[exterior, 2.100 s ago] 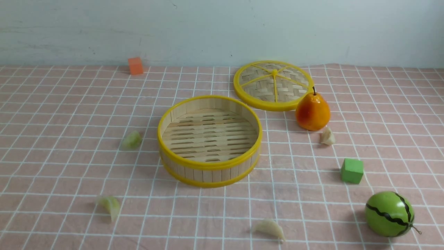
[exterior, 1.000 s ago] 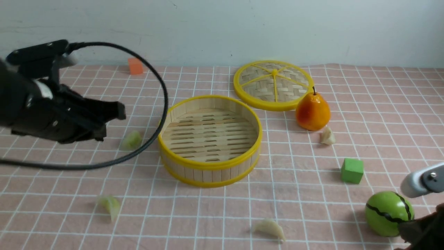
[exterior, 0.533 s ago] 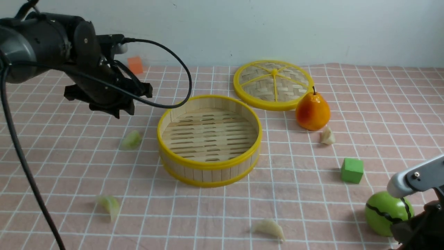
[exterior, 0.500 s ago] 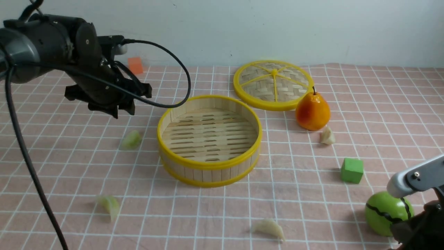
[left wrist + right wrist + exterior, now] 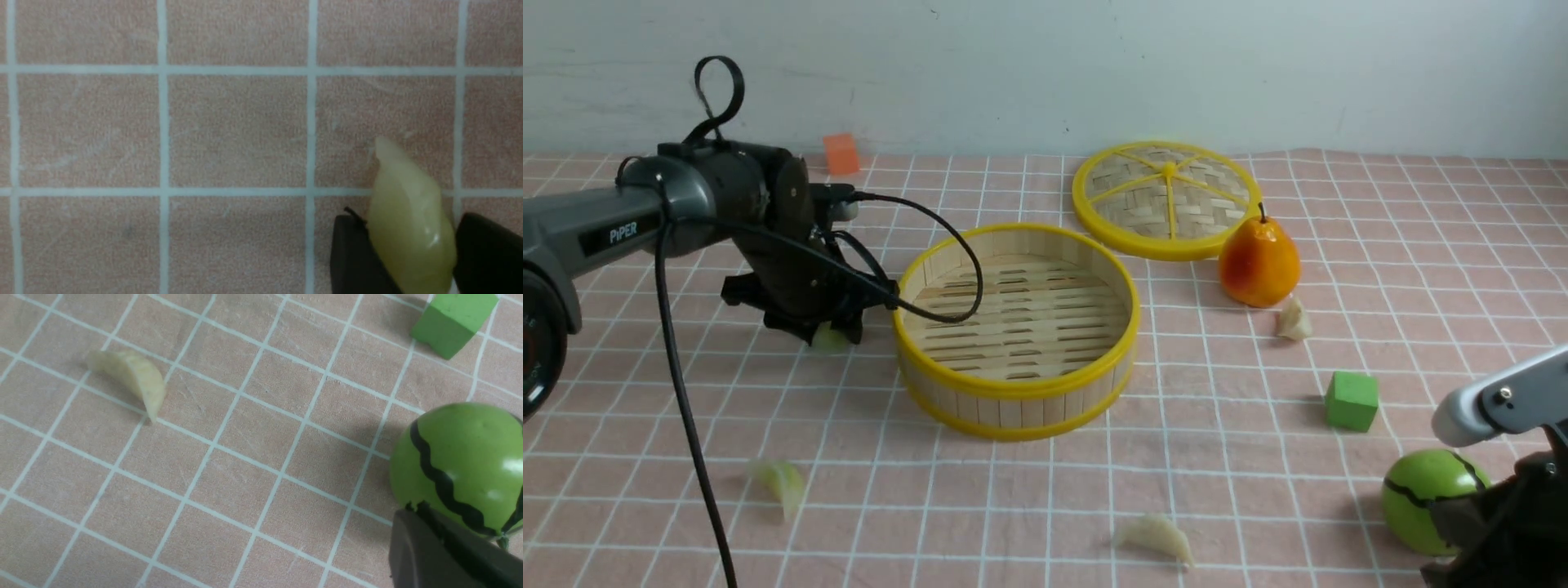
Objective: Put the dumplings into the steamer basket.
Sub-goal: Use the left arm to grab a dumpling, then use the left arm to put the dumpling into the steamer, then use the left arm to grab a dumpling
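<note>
Straddling a pale green dumpling (image 5: 410,228), the left jaws (image 5: 412,253) are down at the tabletop (image 5: 1225,490), one finger on each side of it; whether they have clenched on it or only stand around it, I cannot tell. That dumpling lies just beside the steamer basket (image 5: 1013,392), on its left, and a loop of black cable (image 5: 978,286) hangs across the basket's rim. Another pale green dumpling (image 5: 783,486) rests nearer the robot, also on the left. One cream-white dumpling (image 5: 1156,537) sits in front of the basket, towards its right, and the other cream-white dumpling (image 5: 1294,320) is over on the right, near the orange pear (image 5: 1259,263). The right jaws (image 5: 416,512) are clenched with nothing between them, by the striped green melon (image 5: 1431,500).
</note>
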You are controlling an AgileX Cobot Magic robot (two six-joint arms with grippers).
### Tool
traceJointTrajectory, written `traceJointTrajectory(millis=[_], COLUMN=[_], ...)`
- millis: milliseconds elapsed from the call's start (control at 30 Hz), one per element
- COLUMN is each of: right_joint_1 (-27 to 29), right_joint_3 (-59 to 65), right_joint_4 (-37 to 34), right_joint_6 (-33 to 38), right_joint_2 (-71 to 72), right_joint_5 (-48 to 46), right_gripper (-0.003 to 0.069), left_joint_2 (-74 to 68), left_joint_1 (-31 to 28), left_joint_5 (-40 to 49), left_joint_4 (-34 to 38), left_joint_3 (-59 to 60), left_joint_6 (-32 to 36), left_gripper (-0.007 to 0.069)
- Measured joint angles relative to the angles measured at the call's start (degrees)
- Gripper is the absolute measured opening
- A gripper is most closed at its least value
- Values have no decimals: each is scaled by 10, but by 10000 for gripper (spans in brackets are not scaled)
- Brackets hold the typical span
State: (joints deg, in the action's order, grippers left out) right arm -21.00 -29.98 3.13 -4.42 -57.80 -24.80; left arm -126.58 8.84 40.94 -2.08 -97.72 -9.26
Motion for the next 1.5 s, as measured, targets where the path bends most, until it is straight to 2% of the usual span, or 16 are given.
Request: traceJointTrajectory(millis=[200, 333, 533, 667, 867, 933, 967, 1033, 1100, 1167, 1200, 1267, 1333, 1400, 1500], right_joint_1=[0, 0, 0, 0, 0, 0, 0, 0, 0, 0, 0, 0, 0, 0, 0], right_joint_3=[0, 0, 0, 0, 0, 0, 0, 0, 0, 0, 0, 0, 0, 0, 0], right_joint_4=[0, 0, 0, 0, -1, -3, -3, -5, -7, -9, -9, -13, -14, -16, -24], right_joint_6=[0, 0, 1, 1, 1, 1, 1, 1, 1, 1, 1, 1, 1, 0, 0], right_joint_2=[0, 0, 0, 0, 0, 0, 0, 0, 0, 0, 0, 0, 0, 0, 0], right_joint_5=[1, 5, 11, 13, 13, 13, 13, 13, 12, 9, 9, 8, 7, 7, 9], right_gripper=[-13, -10, -6, -4, 0, 0, 0, 1, 2, 2, 2, 4, 5, 6, 8], left_joint_2=[11, 77, 121, 72, 15, 14, 14, 27, 59, 107, 113, 205, 258, 308, 354], left_joint_1=[0, 10, 88, 120, 119, 119, 119, 119, 119, 119, 119, 120, 120, 120, 120], left_joint_5=[7, 5, -39, -92, -132, -137, -135, -93, -14, 72, 80, 183, 238, 264, 217], left_joint_4=[8, 56, 118, 110, 81, 81, 81, 81, 72, 52, 47, 21, 3, -5, -11], left_joint_3=[0, 1, -4, -4, 0, 0, 0, -4, -15, -27, -29, -32, -13, 42, 152], left_joint_6=[1, 2, 27, 24, -11, -17, -22, -27, -34, -39, -40, -46, -49, -58, -91], left_gripper=[290, 290, 290, 290, 294, 323, 377, 447, 483, 491, 490, 476, 457, 440, 424])
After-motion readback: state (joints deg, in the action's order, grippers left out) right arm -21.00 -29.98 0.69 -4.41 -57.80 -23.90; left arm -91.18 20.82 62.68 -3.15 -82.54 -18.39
